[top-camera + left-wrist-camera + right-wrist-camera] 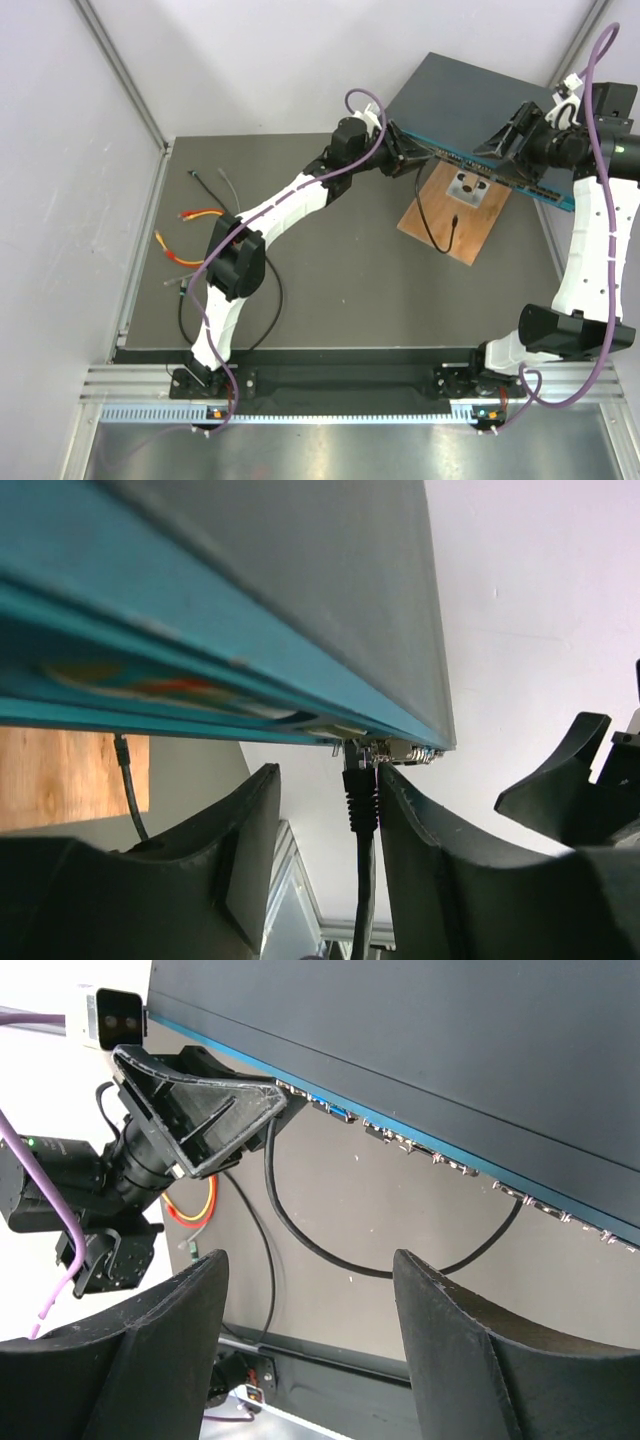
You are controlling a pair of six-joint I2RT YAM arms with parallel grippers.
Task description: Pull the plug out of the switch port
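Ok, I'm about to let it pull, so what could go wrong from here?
The plug sits off-centre between the fingers of the left gripper, close to one, so closing may shove it sideways. The right gripper is open and holds nothing, so the switch could slide along with the pull.

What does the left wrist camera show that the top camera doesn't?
Only the left wrist view shows the plug seated in its port, between the open fingers of the left gripper. Only the top view shows the loose orange-tipped cables on the left side of the table. Both show the switch and the wooden board.
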